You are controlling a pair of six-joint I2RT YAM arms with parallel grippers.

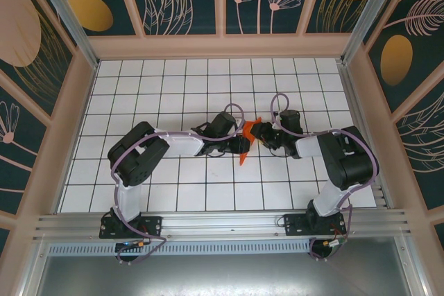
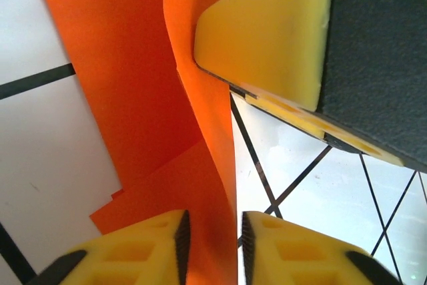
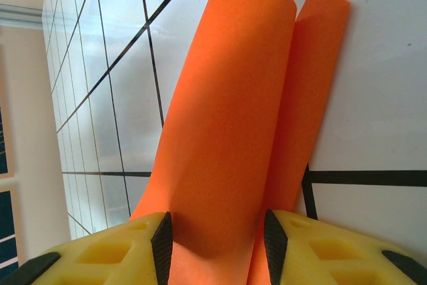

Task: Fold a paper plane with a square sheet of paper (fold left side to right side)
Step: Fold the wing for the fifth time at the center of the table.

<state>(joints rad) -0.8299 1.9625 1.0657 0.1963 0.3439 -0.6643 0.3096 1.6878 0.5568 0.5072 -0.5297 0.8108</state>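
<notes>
Both arms hunch over the middle of the white grid-tiled table. There sits the thin bright orange sheet of paper, folded narrow and partly lifted off the table's central tiles. The left gripper sits just left of table centre, its yellow fingers a narrow slit apart with an upright orange fold filling it (pinched or merely brushing, I cannot tell). The right gripper, just right of table centre, stands part-way open. The paper's curled flap shows broad across its gap, and another layer lies flat on the table alongside.
</notes>
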